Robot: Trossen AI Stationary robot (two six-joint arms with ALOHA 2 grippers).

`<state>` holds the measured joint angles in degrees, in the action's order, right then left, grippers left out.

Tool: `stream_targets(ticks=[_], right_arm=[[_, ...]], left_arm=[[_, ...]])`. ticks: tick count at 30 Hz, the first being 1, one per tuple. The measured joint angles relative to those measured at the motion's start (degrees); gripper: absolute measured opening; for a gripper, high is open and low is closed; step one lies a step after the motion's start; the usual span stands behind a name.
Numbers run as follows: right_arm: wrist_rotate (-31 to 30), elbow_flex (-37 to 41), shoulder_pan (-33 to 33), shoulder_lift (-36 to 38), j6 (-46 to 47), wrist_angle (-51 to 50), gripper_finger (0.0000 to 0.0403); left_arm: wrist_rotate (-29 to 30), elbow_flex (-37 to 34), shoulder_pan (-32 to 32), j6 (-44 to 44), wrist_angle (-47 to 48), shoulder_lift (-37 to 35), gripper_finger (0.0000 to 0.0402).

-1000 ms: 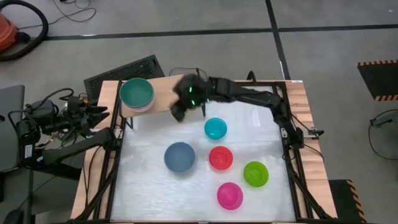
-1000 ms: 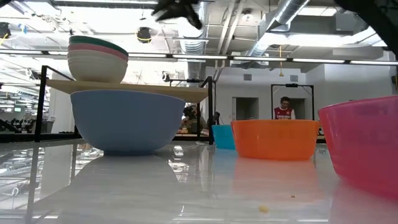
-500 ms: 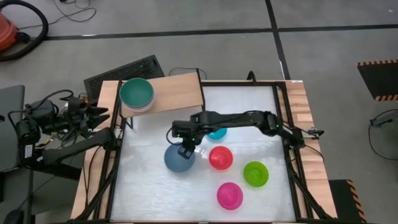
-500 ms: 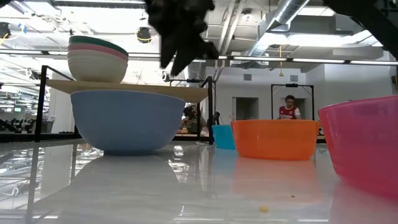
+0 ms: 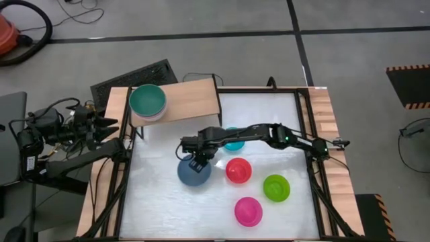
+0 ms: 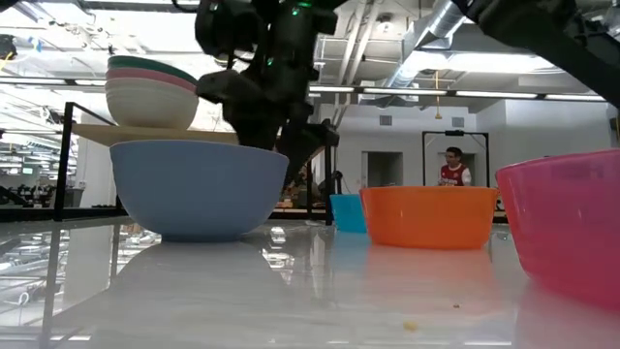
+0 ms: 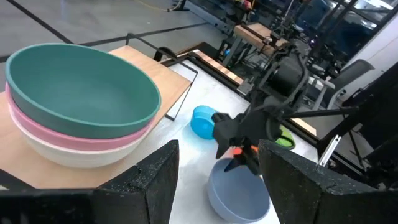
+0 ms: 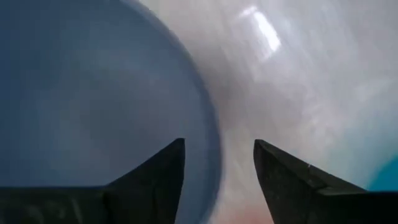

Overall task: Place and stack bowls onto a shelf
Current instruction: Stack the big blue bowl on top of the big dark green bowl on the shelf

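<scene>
The light blue bowl (image 5: 193, 171) (image 6: 199, 189) rests on its base on the white tabletop. My right gripper (image 5: 197, 160) (image 6: 276, 131) hangs open just above its rim on the side toward the cyan bowl. In the right wrist view one finger (image 8: 149, 180) is over the bowl's inside and the other (image 8: 298, 180) outside, with the rim (image 8: 210, 155) between them, apart from both. On the shelf (image 5: 195, 99) stands a stack of three bowls with the dark green one (image 5: 148, 100) (image 7: 81, 93) on top. My left gripper (image 5: 114, 123) (image 7: 217, 180) waits open at the table's left edge.
On the tabletop stand the small cyan bowl (image 5: 234, 142), partly under my right arm, the red (image 5: 238, 170), lime green (image 5: 276, 187) and magenta (image 5: 248, 211) bowls. The shelf's right half is bare wood. A person (image 6: 448, 170) stands far behind the table.
My right gripper has come away from over the shelf, toward the table's near edge and down, and now hangs just above the light blue bowl's rim. No bowl has moved.
</scene>
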<state>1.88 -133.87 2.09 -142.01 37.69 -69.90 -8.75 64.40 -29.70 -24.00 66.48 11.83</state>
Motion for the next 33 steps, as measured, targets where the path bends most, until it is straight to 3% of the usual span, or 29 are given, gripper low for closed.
stream_targets(ticks=[4,12,16,22,30,33], right_arm=[[-0.03,0.01,0.02,-0.11,0.42,-1.01,0.0177],[2.26,-0.12,0.17,1.2,-0.43,-0.3,0.0028],[2.7,-1.04,0.34,1.41,0.03,-0.43,0.0027],[1.96,-1.06,0.55,8.7,0.61,2.48,0.0027],[-8.11,-1.06,-2.0,18.39,0.83,19.83,0.0027],[-8.87,-1.13,-3.38,20.31,-0.82,28.02,0.0027]], left_arm=[[0.02,0.0,0.01,0.47,0.09,0.01,0.0204],[0.23,0.0,0.01,0.84,0.09,0.01,0.0204],[0.37,0.0,-0.02,0.84,0.09,0.01,0.0204],[2.5,0.0,-0.04,0.44,1.02,0.01,0.0204],[4.91,0.0,-0.02,-1.76,3.5,0.01,0.0204],[4.97,0.0,-0.02,-2.08,3.4,0.01,0.0204]])
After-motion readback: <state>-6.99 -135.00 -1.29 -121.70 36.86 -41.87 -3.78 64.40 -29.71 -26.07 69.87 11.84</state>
